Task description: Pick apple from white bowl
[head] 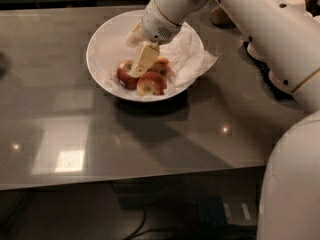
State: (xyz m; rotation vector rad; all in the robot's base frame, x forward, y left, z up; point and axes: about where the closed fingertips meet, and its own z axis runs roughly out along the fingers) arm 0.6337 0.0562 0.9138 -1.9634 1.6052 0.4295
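Note:
The white bowl (102,44) stands at the back middle of the grey table, lined with crumpled white paper. Three apples lie in its front part. The darkest red apple (124,78) is at the left, a paler pink-yellow apple (150,84) is in front, and a red one (163,67) is behind it. My gripper (138,69) reaches down into the bowl from the upper right. Its tip is at the right upper side of the dark red apple and hides part of it.
The paper lining (200,59) spills over the bowl's right rim. A brown stack (220,17) and pale round objects (300,3) stand at the back right. My white arm (260,29) crosses the right side of the view. The table's front edge (125,181) runs across below.

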